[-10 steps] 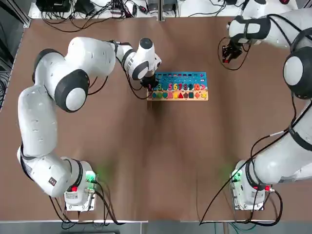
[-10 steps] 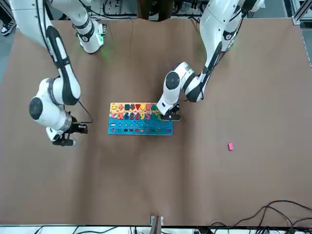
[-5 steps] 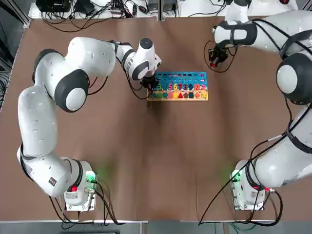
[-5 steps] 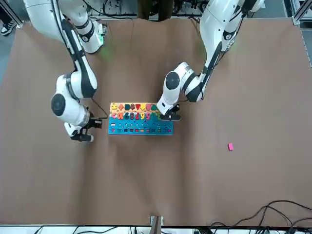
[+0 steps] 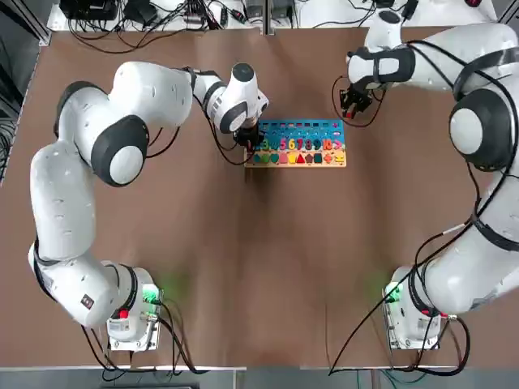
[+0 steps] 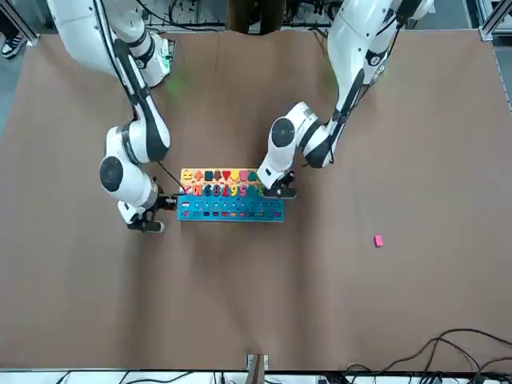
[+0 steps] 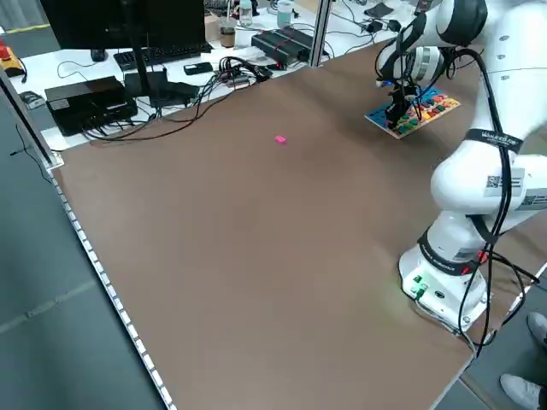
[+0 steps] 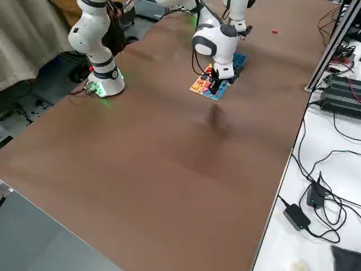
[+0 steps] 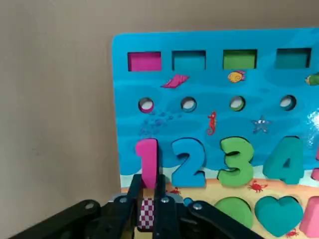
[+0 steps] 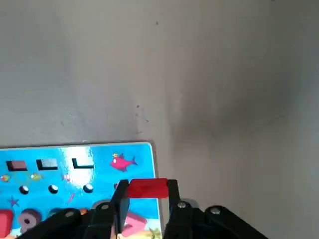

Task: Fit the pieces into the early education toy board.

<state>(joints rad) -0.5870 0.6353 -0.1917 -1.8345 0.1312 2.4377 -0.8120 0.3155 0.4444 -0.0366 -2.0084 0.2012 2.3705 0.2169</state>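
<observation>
The toy board (image 5: 301,129) lies at the far middle of the table, also seen in the front view (image 6: 230,211). My left gripper (image 5: 250,140) is at the board's left end. In its wrist view the left gripper (image 9: 147,205) is shut on the lower end of a pink "1" piece (image 9: 146,158) standing in the number row. My right gripper (image 5: 354,99) hovers just past the board's far right corner. It (image 10: 146,200) is shut on an orange-red piece (image 10: 147,188) above the board (image 10: 75,155). Another pink piece (image 6: 378,240) lies alone on the table.
Cables (image 5: 186,12) and black boxes (image 7: 85,98) crowd the bench beyond the table's far edge. A power adapter (image 8: 296,214) with leads lies on the side bench. The arm bases (image 5: 134,312) stand at the near edge.
My right arm has swung in from the far right towards the board's far right corner, carrying the orange-red piece. The left arm and the board have not moved.
</observation>
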